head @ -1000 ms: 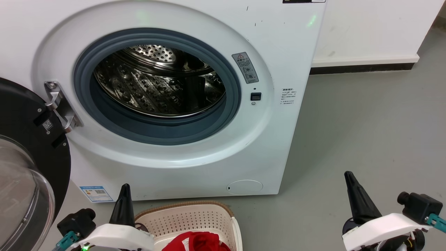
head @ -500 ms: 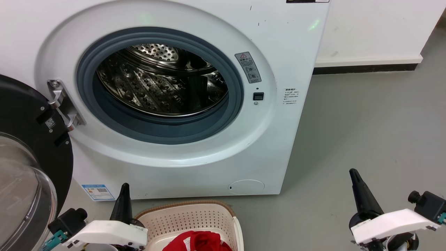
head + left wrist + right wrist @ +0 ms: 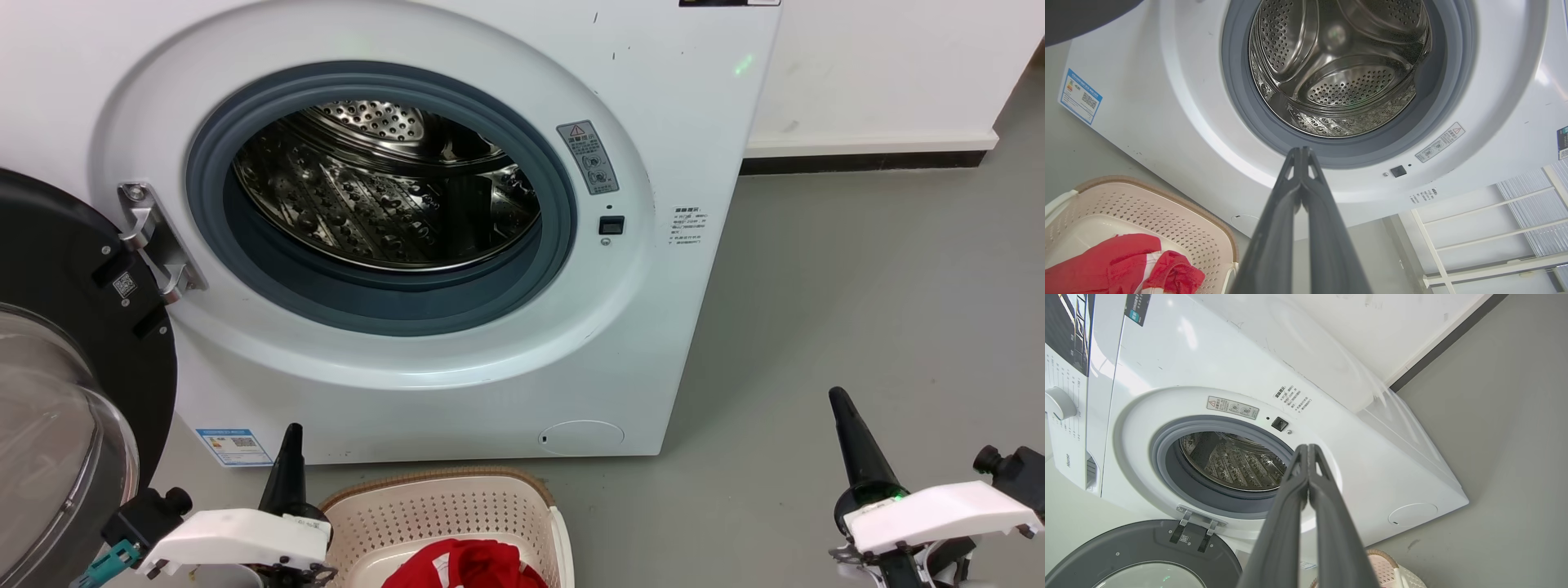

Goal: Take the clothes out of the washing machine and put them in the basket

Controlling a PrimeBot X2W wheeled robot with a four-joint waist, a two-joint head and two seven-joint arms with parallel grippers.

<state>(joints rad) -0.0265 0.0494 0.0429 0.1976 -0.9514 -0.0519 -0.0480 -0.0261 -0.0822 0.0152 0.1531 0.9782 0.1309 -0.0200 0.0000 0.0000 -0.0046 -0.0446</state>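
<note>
Left gripper hangs low just beside the left side of the basket. Its two dark fingers are pressed together on nothing and point up toward the washing machine. Right gripper sits well off to the other side over bare floor, its fingers likewise together and holding nothing.

The clothes lie in the basket, a red heap with a bit of white showing. The basket stands on the floor just in front of the machine, its brown rim toward the white front panel.

The machine's door is swung wide open to the left, a black frame around a clear glass bowl. Inside the grey rubber ring, the drum shows shiny perforated steel all round.

The floor is smooth and grey, running off to the right past the machine. It meets a white wall with a dark skirting strip along its foot.
</note>
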